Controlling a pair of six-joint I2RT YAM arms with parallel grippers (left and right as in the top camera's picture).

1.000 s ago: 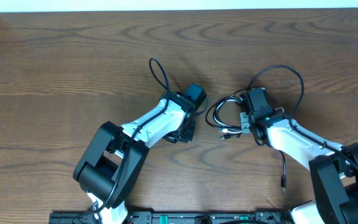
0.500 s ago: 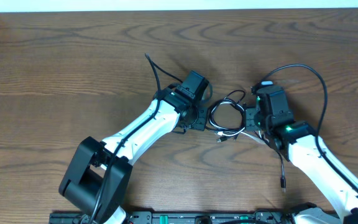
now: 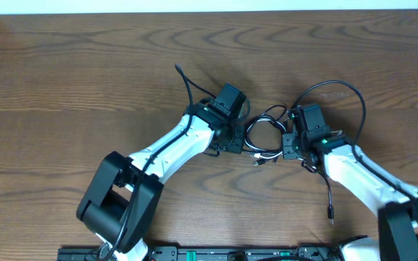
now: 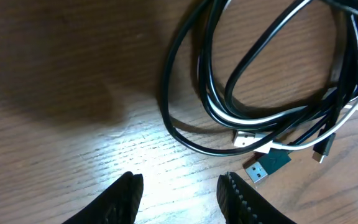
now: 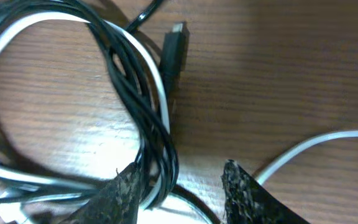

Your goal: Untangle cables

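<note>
Cables (image 4: pixel 253 117) are lying just ahead of open left fingers (image 4: pixel 120 199) and between open right fingers (image 5: pixel 120 199), likely needing single-strand pinches.

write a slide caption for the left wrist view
Left gripper open over the wooden table, just short of the tangled black cable and white cable, holding nothing.

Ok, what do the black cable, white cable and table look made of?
Black cable: likely rubbery plastic jacket, glossy, catching highlights. White cable: similar smooth plastic jacket, slight sheen. Table: wood or wood-look laminate, dark brown with visible grain; can't tell which.
</note>
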